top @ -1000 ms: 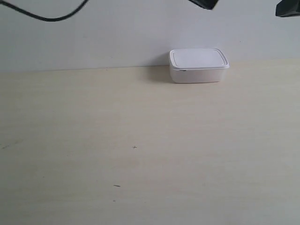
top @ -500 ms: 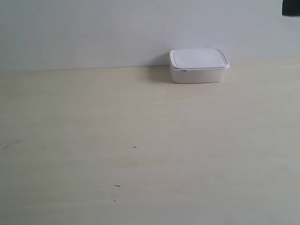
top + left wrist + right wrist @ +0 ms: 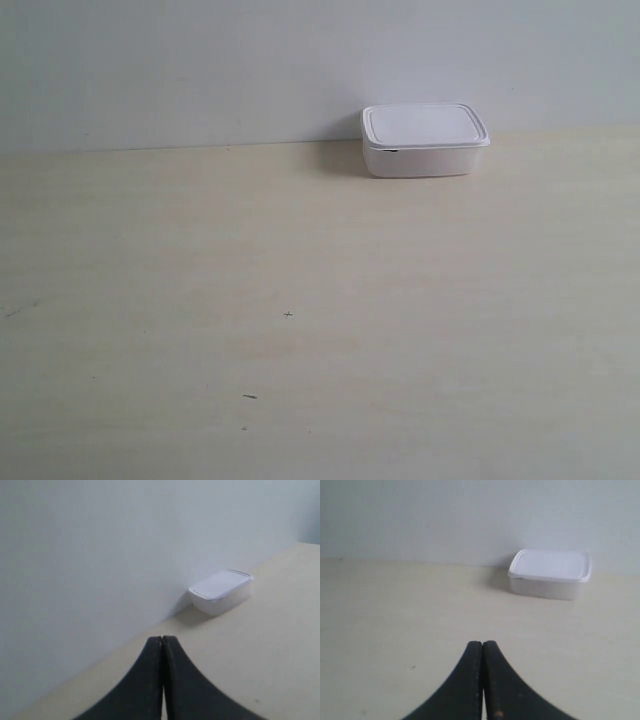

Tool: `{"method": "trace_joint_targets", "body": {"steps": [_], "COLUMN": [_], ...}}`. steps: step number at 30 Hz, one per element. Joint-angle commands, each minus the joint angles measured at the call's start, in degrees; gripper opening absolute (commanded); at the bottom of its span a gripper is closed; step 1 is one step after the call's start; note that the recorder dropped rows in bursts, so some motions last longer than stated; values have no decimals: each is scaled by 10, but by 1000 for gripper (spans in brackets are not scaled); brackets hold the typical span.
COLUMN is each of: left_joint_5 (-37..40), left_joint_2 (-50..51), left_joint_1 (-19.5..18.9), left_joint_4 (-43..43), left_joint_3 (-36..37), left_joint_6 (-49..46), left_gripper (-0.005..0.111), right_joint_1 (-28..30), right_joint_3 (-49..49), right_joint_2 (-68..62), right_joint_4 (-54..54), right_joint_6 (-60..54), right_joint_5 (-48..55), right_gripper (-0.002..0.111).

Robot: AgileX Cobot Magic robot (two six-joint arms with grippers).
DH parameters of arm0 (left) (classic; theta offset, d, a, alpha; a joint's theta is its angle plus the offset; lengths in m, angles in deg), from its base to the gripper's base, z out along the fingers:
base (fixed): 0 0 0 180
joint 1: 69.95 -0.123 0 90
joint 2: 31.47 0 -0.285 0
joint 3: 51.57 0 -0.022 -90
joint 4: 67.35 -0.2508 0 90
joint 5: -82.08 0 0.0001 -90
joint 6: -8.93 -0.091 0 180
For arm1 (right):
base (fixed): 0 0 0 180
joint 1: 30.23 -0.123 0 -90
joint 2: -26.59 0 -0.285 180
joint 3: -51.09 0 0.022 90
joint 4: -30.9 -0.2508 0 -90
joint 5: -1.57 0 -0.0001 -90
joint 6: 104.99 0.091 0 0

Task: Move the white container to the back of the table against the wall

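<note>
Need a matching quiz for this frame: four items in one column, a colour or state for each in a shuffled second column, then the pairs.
1. white container
2. left end effector
3. table
4. wall

A. pale beige wood grain, tiny dark specks
B. plain pale grey-white, unmarked
C. lid on, sitting at the back edge
D. shut, holding nothing

Pairs: 1-C, 2-D, 3-A, 4-B.

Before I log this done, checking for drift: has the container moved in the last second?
No. The container stays against the wall, same spot.
</note>
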Motion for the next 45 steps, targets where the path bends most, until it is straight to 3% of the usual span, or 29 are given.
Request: {"method": "trace_joint_targets", "body": {"steps": [1,14,23,40,42,45], "left_joint_5": [-99,-174,-109,-122,-121,-105], "left_joint_2": [31,61,61,61,61,63], "left_joint_1": [-1,-1,-1,-1,-1,-10], "left_joint_4": [-189,-175,-162,-161,-114,53], "left_joint_3": [46,51,51,79,93,98], "left_joint_6": [71,344,341,341,341,341], "left_gripper": [0,0,0,0,0,0], "right_joint_1": [0,0,0,0,0,0], "right_joint_3": [17,17,17,17,17,17], "right_joint_2": [3,-6,-2,-2,-1,21], "right_joint_4": [-6,-6,-6,-6,-6,-1], "right_joint_6": [-8,-8,-3,-3,-3,-3], "right_joint_5": [-108,-106,-93,-89,-91,-92], "right_gripper": [0,0,0,0,0,0]}}
